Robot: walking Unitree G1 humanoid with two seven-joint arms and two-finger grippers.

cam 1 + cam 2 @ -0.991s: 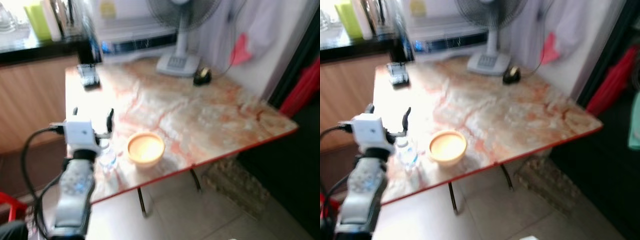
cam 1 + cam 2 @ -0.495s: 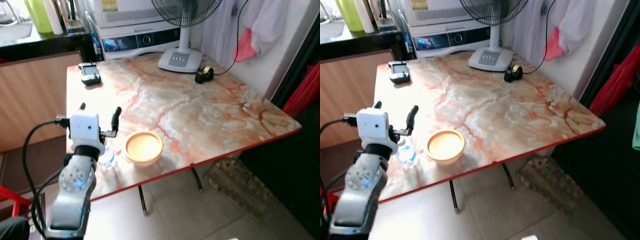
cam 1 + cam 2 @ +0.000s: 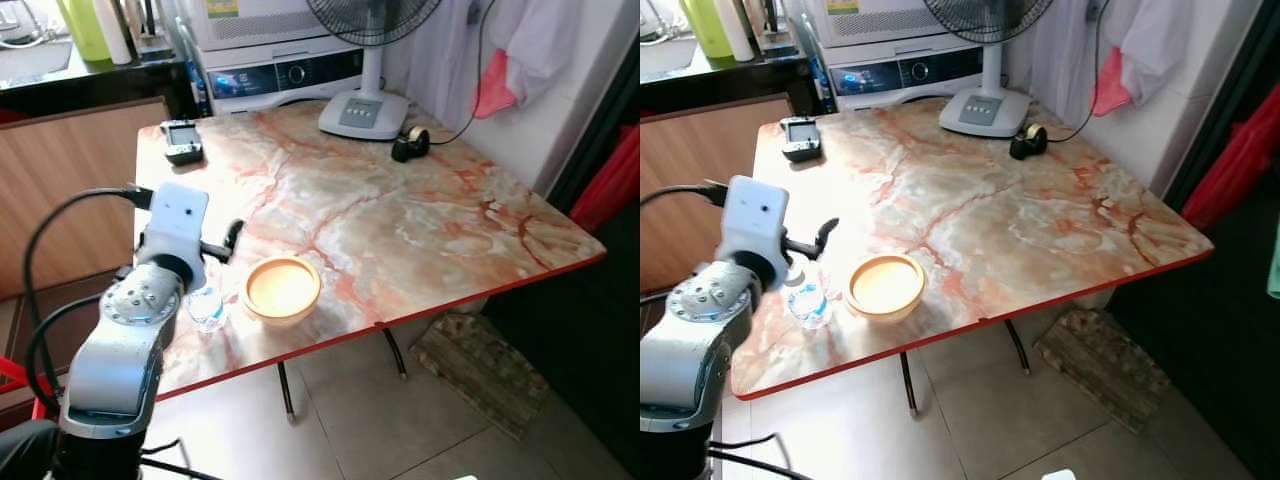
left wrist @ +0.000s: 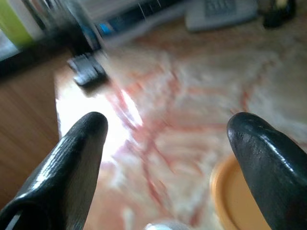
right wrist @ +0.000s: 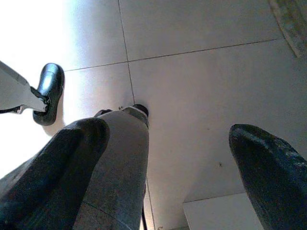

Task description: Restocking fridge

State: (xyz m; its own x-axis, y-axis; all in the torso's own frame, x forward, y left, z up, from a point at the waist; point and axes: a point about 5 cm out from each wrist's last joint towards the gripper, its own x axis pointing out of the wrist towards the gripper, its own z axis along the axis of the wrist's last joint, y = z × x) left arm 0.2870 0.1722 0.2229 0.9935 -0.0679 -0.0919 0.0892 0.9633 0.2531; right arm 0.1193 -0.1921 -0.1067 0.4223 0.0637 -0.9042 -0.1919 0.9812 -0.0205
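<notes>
Marble table (image 3: 400, 220): left hand (image 4: 165, 143) open above bottle (image 3: 808, 300), bowl (image 3: 282, 288) beside; right hand (image 5: 168, 158) open.

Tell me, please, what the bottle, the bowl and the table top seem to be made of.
Bottle: probably clear plastic, since the table shows through it; it has a white cap and a blue label.
Bowl: smooth orange-yellow, matte; plastic or glazed ceramic, I cannot tell which.
Table: glossy top with a marble pattern of red veins, bright glare on it, and a thin red edge; probably laminate, not stone.
</notes>
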